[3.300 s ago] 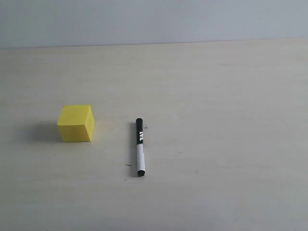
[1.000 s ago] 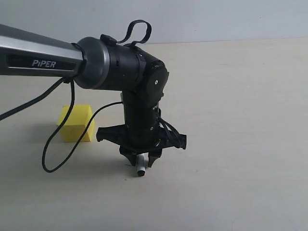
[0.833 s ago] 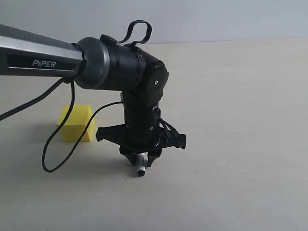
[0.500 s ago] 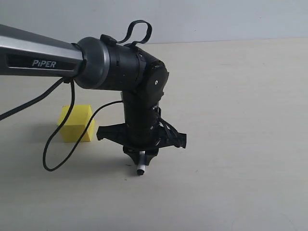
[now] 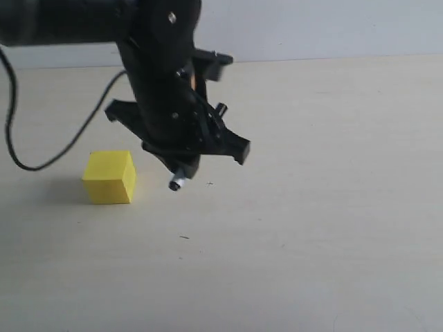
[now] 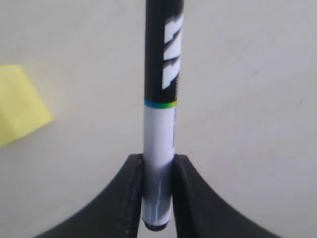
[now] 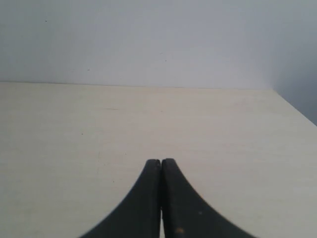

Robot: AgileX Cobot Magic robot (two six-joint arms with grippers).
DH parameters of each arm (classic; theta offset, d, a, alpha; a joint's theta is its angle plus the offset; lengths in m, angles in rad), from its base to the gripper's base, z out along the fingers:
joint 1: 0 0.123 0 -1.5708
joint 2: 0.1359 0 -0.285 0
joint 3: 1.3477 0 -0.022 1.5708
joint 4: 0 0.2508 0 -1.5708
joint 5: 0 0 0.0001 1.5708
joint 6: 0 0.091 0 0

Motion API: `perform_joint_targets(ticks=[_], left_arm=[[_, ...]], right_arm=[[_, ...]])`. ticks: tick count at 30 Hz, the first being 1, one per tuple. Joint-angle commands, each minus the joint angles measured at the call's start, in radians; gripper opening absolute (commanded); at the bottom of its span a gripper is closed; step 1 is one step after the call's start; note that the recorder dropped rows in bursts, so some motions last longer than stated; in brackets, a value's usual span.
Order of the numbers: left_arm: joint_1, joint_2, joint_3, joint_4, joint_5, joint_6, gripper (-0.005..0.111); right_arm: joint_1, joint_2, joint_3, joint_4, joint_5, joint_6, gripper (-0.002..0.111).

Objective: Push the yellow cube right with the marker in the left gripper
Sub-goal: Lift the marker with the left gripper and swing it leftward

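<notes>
The yellow cube (image 5: 109, 177) rests on the table at the left; one corner of the yellow cube (image 6: 17, 105) shows in the left wrist view. My left gripper (image 5: 181, 168) hangs above the table just right of the cube, apart from it, shut on the marker (image 5: 176, 183), of which only the white end shows below the black fingers. In the left wrist view the marker (image 6: 161, 99) runs straight out from between the pads of the left gripper (image 6: 158, 161), held by its white barrel. My right gripper (image 7: 160, 162) is shut with nothing in it, over bare table.
The pale wooden table (image 5: 318, 207) stretches to the right and front of the cube. A grey wall (image 5: 325, 28) rises behind its far edge. A black cable (image 5: 62, 149) loops down from the left arm above the cube.
The left gripper has lifted the marker off the table and carried it up and to the left, closer to the cube. The cube has not moved.
</notes>
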Motion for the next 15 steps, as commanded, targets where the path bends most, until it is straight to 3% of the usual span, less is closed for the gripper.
perform_joint_targets(ticks=[1, 5, 8, 15], left_arm=[[0.004, -0.170, 0.052, 0.145, 0.122, 0.077, 0.000], [0.038, -0.321, 0.183, 0.187, 0.122, 0.146, 0.000], [0.110, -0.442, 0.290, 0.177, 0.122, 0.203, 0.000], [0.390, -0.595, 0.508, 0.195, 0.122, 0.398, 0.000]], right_arm=[[-0.006, -0.007, 0.005, -0.001, -0.005, -0.003, 0.000], [-0.006, -0.007, 0.005, -0.001, -0.005, -0.003, 0.000], [-0.006, -0.007, 0.005, -0.001, -0.005, -0.003, 0.000], [-0.006, -0.007, 0.005, -0.001, -0.005, -0.003, 0.000]])
